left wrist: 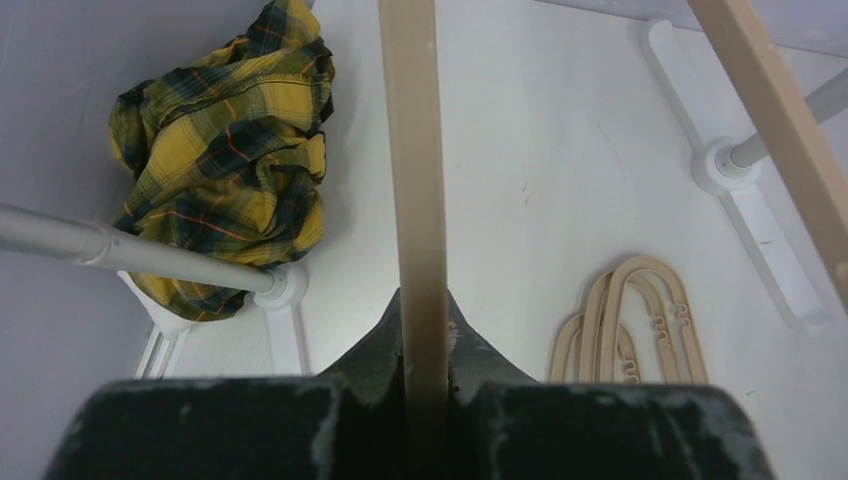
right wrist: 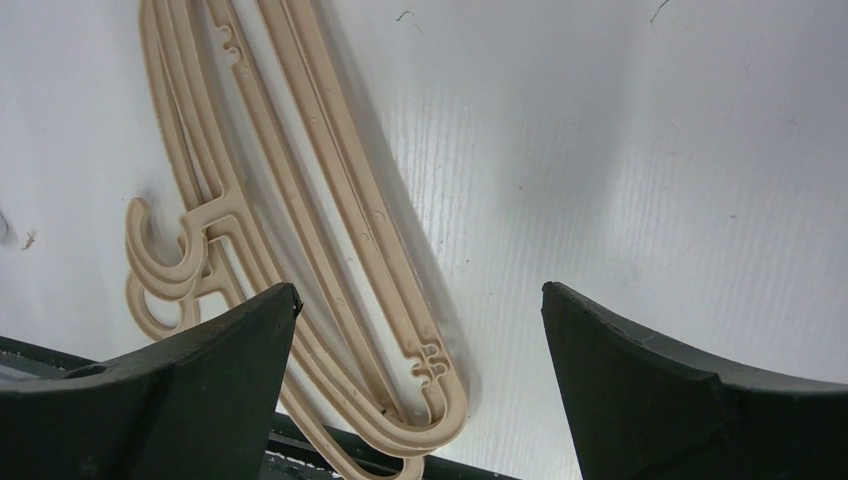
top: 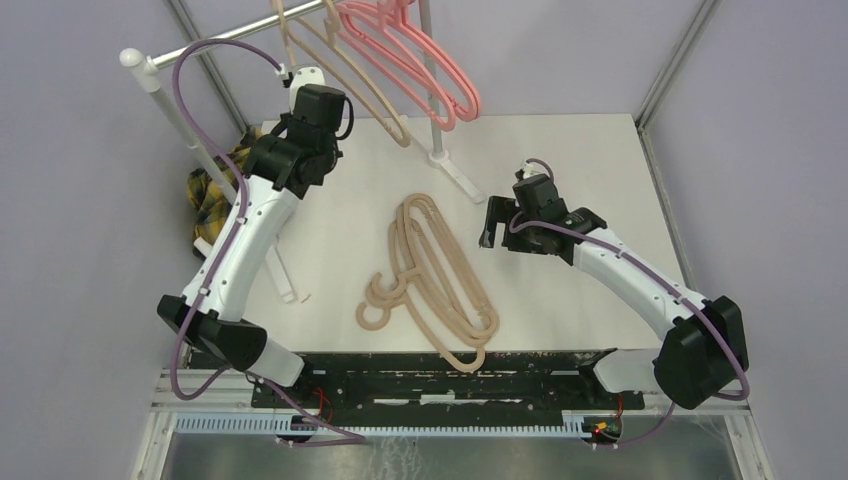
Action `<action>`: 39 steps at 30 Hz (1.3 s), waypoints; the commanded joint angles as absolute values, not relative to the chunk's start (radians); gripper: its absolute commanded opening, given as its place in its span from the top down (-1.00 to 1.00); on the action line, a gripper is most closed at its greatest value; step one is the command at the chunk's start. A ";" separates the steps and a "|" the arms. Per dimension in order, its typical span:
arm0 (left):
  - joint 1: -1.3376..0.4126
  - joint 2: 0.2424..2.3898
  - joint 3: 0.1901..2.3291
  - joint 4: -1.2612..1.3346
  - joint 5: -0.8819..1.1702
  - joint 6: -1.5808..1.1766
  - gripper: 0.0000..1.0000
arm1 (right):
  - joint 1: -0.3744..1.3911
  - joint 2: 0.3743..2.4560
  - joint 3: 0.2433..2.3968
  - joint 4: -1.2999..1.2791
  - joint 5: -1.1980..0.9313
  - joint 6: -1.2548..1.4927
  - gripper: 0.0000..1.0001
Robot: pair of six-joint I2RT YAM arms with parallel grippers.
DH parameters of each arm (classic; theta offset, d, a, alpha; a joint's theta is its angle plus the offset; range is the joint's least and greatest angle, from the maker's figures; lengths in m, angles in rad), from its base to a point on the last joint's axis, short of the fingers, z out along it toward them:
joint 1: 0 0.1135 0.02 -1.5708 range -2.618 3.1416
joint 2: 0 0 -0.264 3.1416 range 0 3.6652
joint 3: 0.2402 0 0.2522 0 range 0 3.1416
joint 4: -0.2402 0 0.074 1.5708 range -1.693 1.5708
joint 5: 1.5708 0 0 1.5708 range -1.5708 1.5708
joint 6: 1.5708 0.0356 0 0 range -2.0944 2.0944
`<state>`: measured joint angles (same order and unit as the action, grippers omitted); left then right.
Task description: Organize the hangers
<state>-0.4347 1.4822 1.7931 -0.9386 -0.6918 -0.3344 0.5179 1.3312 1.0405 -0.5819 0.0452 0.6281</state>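
Several beige-tan hangers (top: pixel 437 277) lie stacked in the middle of the white table (top: pixel 600 160); the stack also shows in the right wrist view (right wrist: pixel 300 200) and the left wrist view (left wrist: pixel 632 318). Pink hangers (top: pixel 432 72) and beige hangers (top: pixel 372 105) hang from the rack rod (top: pixel 215 42) at the back. My left gripper (top: pixel 303 82) is raised by the rod and shut on the bar of a beige hanger (left wrist: pixel 418 180). My right gripper (top: pixel 507 232) is open and empty, just right of the stack, and in its own view (right wrist: pixel 420 300) one end of the stack lies between its fingers.
A yellow-black plaid cloth (left wrist: pixel 230 150) lies at the back left by the rack's left pole (left wrist: pixel 130 250). The rack's right pole foot (top: pixel 455 170) stands on the table behind the stack. A black frame (top: pixel 430 375) runs along the near edge.
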 commanded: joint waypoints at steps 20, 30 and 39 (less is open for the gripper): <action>-0.433 1.473 1.729 -0.873 -0.517 -0.268 -0.25 | 0.488 1.286 0.991 -0.533 -0.003 0.619 -1.00; -0.433 1.301 1.611 -0.812 -0.409 -0.248 -0.98 | 0.492 1.352 1.031 -0.501 -0.166 0.543 -1.00; -0.433 0.978 1.236 -0.651 -0.034 -0.246 -0.98 | 0.676 1.568 1.202 -0.461 -0.145 0.528 -1.00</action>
<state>-0.4335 1.0702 1.3579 -0.7498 -0.2234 -0.2764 0.5808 1.4853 1.0698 -0.5285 -0.1398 0.5518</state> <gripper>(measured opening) 0.991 0.999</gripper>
